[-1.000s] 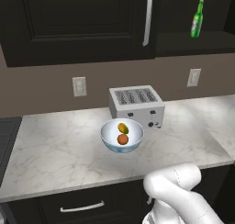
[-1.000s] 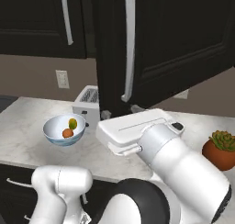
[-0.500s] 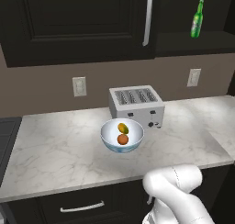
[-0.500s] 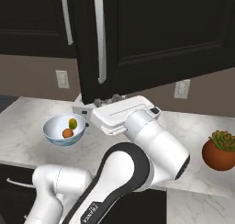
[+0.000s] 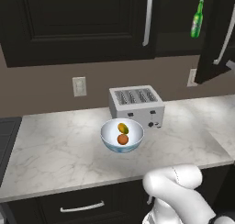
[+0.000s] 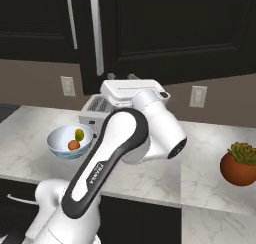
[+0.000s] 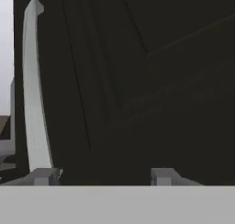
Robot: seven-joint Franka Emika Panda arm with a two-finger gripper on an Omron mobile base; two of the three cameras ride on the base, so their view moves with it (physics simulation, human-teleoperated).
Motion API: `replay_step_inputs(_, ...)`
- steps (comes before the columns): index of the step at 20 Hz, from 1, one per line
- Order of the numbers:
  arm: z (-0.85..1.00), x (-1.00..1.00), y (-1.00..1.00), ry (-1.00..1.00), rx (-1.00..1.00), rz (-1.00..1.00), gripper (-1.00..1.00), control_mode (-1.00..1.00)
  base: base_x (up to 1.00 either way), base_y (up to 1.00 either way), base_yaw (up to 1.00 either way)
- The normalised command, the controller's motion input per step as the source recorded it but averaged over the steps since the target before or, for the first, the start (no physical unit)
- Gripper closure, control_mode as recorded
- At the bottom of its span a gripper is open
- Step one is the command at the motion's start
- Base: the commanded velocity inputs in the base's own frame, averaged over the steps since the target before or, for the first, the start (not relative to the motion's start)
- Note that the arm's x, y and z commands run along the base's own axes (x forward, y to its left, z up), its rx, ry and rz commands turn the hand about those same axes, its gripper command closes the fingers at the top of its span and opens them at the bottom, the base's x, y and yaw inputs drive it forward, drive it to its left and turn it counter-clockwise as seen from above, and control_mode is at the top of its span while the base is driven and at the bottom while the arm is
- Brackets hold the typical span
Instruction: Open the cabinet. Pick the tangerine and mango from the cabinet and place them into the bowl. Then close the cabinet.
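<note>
While the cabinet (image 6: 170, 33) door swings partway shut vs a sec ago, pincer (image 7: 103, 175) spread, pinching nothing; tangerine (image 5: 122, 139) & mango (image 5: 122, 128) already in bowl (image 5: 110, 142).

Marble counter (image 5: 59, 149): bowl (image 5: 122, 136), toaster (image 5: 136, 106), plant (image 6: 241, 163)

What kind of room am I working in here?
A kitchen, rendered rather than real: a marble-look counter carries a silver toaster and a bowl of fruit, with black wall cabinets above and wall outlets behind.
</note>
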Motion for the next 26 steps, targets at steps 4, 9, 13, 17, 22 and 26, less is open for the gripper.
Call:
replay_step_inputs(4,-0.05,1.0,0.68,0.08,-0.08,-0.35,-1.0,-1.0,0.0,0.0,0.0)
replay_step_inputs(9,-0.28,1.0,0.98,0.02,-0.18,-0.33,-1.0,-1.0,0.0,0.0,0.0)
replay_step_inputs(13,-0.09,1.0,1.0,0.0,-0.15,-0.24,-1.0,-1.0,0.0,0.0,0.0)
replay_step_inputs(17,0.0,1.0,1.0,0.0,-0.05,-0.23,-1.0,-1.0,0.0,0.0,0.0)
replay_step_inputs(22,0.04,1.0,1.0,0.0,0.0,-0.17,-1.0,-1.0,0.0,0.0,0.0)
replay_step_inputs(26,0.0,1.0,0.76,0.01,0.0,-0.14,-1.0,-1.0,0.0,0.0,0.0)
